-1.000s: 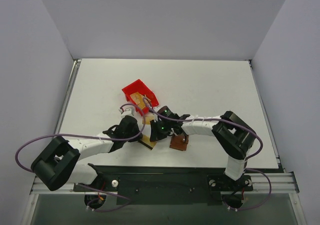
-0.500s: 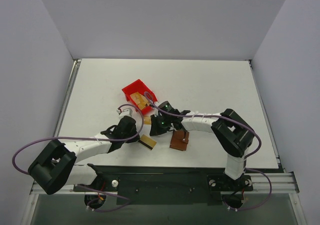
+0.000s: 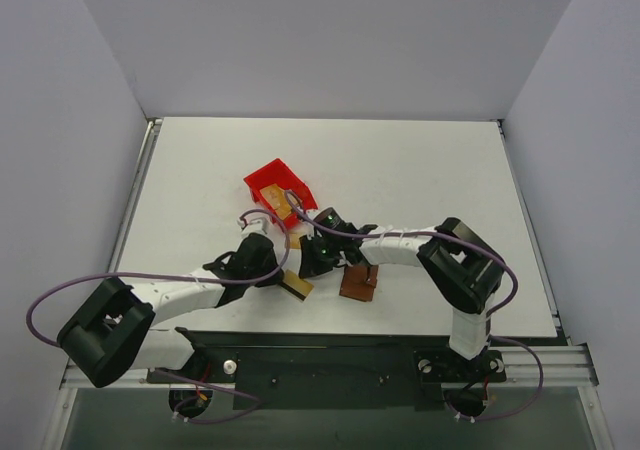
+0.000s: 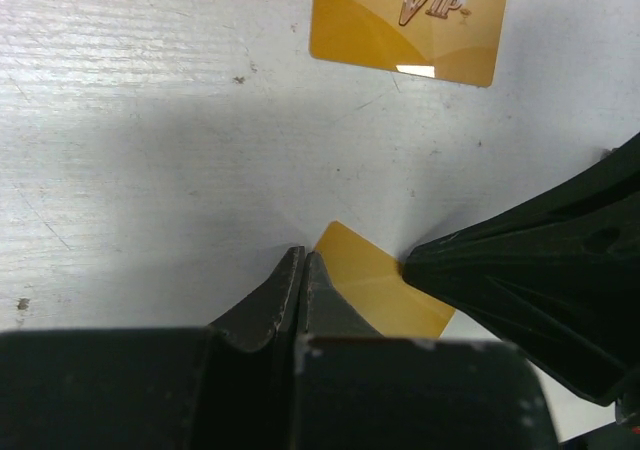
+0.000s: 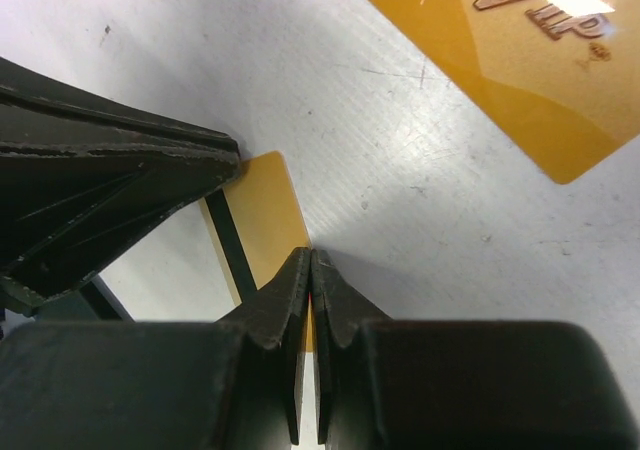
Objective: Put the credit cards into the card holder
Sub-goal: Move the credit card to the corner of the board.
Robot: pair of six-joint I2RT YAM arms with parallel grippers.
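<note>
Black and closed tight, the left hand (image 4: pixel 303 270) sits low on the desk (image 3: pixel 420 170) with its fingertips against the near corner of a gold striped card (image 5: pixel 262 215). From its own wrist view the card lies just to one side of the slit between the fingers, so I cannot tell whether this hand pinches the card or only pins it down.

Opposite it and almost tip to tip, the right hand (image 5: pixel 312 265) is shut on the other edge of the same card, and a sliver of gold shows between its fingers. The step in hand looks like picking this card up, or passing it from one hand to the other, before it goes into a pocket.

Next, one hand should let go so the other can lift the card free. The card then has to travel right to the brown card holder (image 3: pixel 358 284), which lies near the front edge of the desk, just beside the right arm. It should arrive edge-first and level with a pocket mouth.

A second gold card, the VIP card (image 4: pixel 405 15), lies flat just beyond both hands and has not been picked up. The red bin (image 3: pixel 270 182) stands further back. The two hands crowd each other, and the right forearm lies close to the holder.
</note>
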